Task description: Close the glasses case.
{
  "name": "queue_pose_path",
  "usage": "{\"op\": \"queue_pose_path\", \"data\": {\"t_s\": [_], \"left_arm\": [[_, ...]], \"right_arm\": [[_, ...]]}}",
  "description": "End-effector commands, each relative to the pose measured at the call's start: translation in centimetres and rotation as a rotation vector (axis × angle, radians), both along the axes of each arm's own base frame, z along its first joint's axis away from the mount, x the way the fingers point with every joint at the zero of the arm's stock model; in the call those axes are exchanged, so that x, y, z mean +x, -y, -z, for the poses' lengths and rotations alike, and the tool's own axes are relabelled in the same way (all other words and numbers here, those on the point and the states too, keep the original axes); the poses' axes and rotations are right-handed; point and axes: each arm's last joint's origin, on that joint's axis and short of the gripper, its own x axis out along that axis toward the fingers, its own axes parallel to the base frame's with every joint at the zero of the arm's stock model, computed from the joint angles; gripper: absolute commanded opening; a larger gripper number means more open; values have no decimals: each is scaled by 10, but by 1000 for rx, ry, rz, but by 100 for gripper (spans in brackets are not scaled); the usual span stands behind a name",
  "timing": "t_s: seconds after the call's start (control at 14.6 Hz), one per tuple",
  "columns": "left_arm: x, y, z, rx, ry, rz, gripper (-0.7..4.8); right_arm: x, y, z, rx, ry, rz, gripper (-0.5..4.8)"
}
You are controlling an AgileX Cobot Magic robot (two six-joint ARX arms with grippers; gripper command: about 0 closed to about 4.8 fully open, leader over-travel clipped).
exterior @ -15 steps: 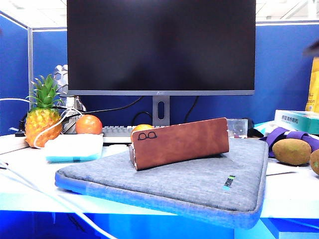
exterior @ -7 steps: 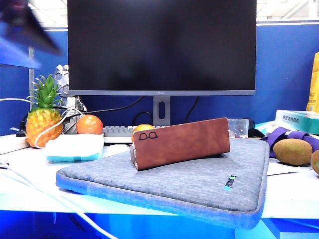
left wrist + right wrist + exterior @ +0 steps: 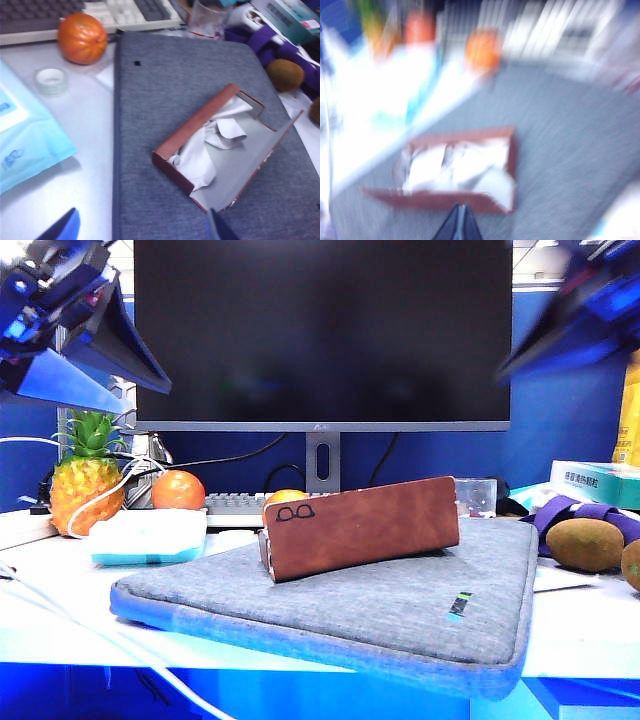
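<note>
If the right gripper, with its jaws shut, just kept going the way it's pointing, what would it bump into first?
Most likely the open glasses case. The right gripper aims at its near reddish-brown wall, with the white cloth inside just beyond. The right wrist view is blurred, so depth is uncertain.

Left claw (image 3: 142, 227) spread wide above open glasses case (image 3: 220, 150) on sleeve (image 3: 150, 100)

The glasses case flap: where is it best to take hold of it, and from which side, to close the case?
Probably grip the flap's free long edge, coming from above. The glasses case lies open on the grey sleeve with white cloth inside, and the flap leans outward from the near side. The left end effector is open above it; the right end effector is shut.
</note>
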Motion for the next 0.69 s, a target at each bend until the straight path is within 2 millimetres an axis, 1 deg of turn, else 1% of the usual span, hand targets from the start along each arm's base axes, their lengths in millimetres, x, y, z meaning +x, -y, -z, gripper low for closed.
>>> {"op": "queue_pose_path", "data": {"t_s": [0.07,0.21,0.34,0.48,0.69], "left_arm": [[-1,2,-3,-34,-9,84,336],[-3,3,0,-49,-57,122,336],[-4,3,2,-45,-83,128,336],[-4,3,2,-45,-81,128,336],[-4,3,1,-50,-74,127,336]], "right_arm": [[41,-22,6,-46,-135,-160,-8],[60,-32,16,-51,-246,-220,-8],[72,-40,27,-41,-347,-284,-8],[73,-41,32,-42,-383,-298,-8],[75,-42,34,-53,-383,-298,-8]]}}
